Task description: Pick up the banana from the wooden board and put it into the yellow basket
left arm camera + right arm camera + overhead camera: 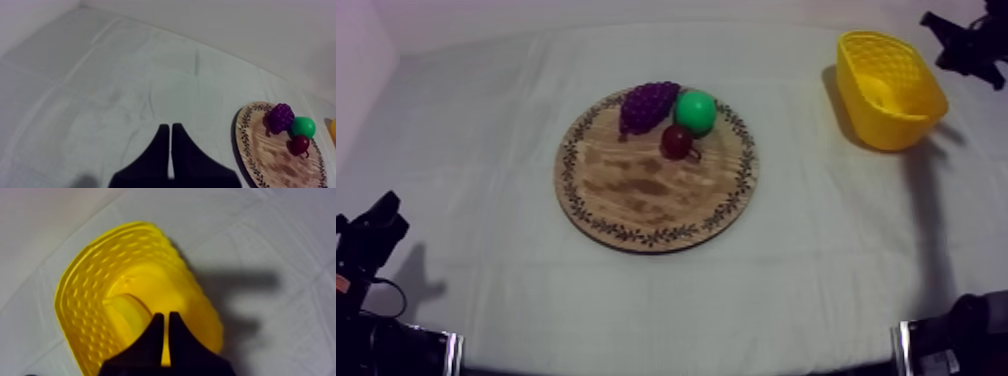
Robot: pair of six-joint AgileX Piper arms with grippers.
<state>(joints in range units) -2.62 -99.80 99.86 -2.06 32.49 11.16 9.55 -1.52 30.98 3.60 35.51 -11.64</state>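
Observation:
The banana (pixel 884 92) lies inside the yellow basket (pixel 896 132) at the table's far right. My right gripper (pixel 936 22) hangs just beyond the basket, its fingers together with nothing between them. From the right wrist, the shut gripper (pixel 165 315) sits above the basket (pixel 85 288), and the banana (pixel 122 315) rests on the basket's floor beneath it. The round wooden board (pixel 636 190) lies mid-table. My left gripper (pixel 384 208) rests low at the left, shut (pixel 170 126) over bare cloth.
On the board's far side sit a purple bunch of grapes (pixel 646 103), a round green fruit (pixel 695 111) and a small red fruit (pixel 677 142). The left wrist view has the board (pixel 260 150) off to the side with the same fruit. Cloth surrounds the board.

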